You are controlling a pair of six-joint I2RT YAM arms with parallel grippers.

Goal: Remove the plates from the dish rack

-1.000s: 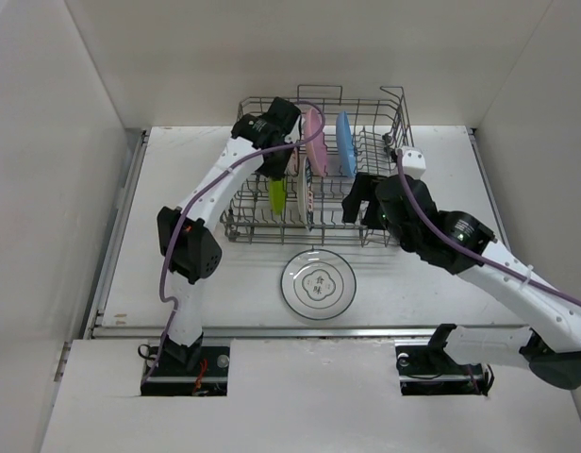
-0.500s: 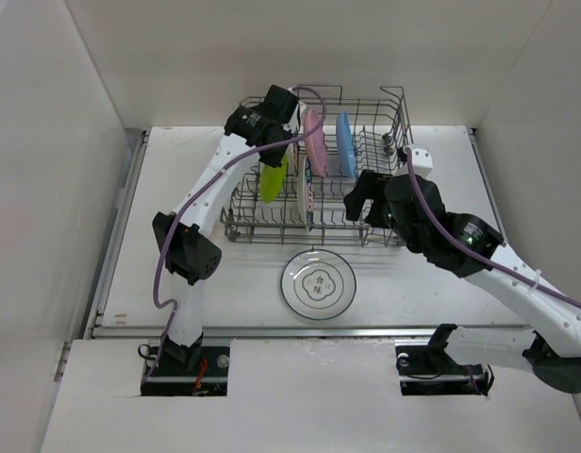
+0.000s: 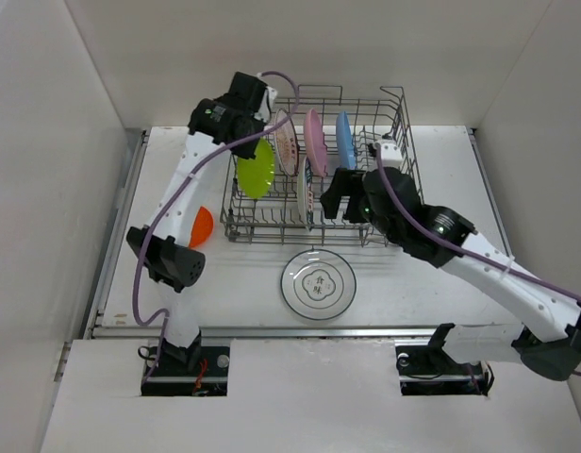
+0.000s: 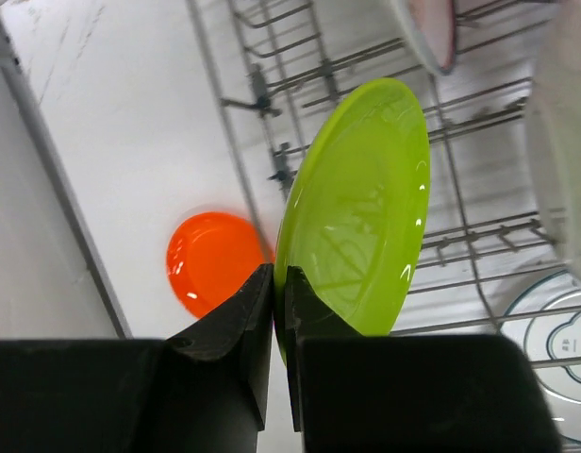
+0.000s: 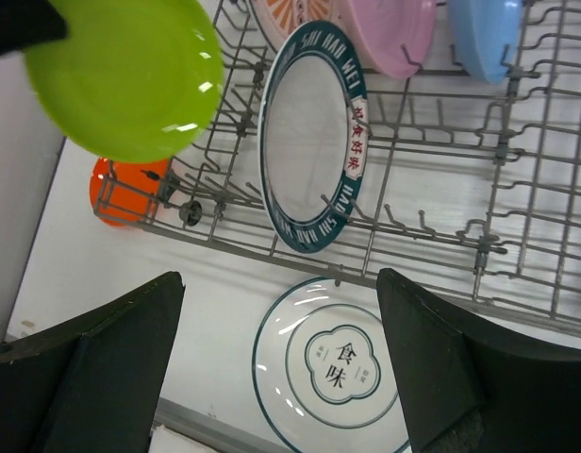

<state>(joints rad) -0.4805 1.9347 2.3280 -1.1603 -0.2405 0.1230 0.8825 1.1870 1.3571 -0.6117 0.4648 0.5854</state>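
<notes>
My left gripper [image 3: 241, 142] [image 4: 279, 283] is shut on the rim of the lime green plate [image 3: 256, 169] [image 4: 361, 212] and holds it above the left end of the grey wire dish rack [image 3: 385, 231]. The small orange plate [image 3: 202, 226] [image 4: 210, 261] lies on the table left of the rack. In the rack stand a white plate with a teal-red rim [image 3: 304, 193] [image 5: 312, 137], another white patterned plate [image 3: 286, 143], a pink plate [image 3: 316, 142] [image 5: 390, 33] and a blue plate [image 3: 344, 140] [image 5: 489, 33]. My right gripper [image 3: 342, 200] [image 5: 281, 368] is open and empty over the rack's front edge.
A white plate with a teal rim and centre mark [image 3: 318, 283] [image 5: 333, 363] lies flat on the table in front of the rack. White walls close in on the left, back and right. A metal strip [image 3: 272, 330] runs along the table's near edge.
My left gripper lifted the lime green plate out of the rack and swung it left, uncovering the orange plate on the table. My right gripper moved left along the rack's front.
</notes>
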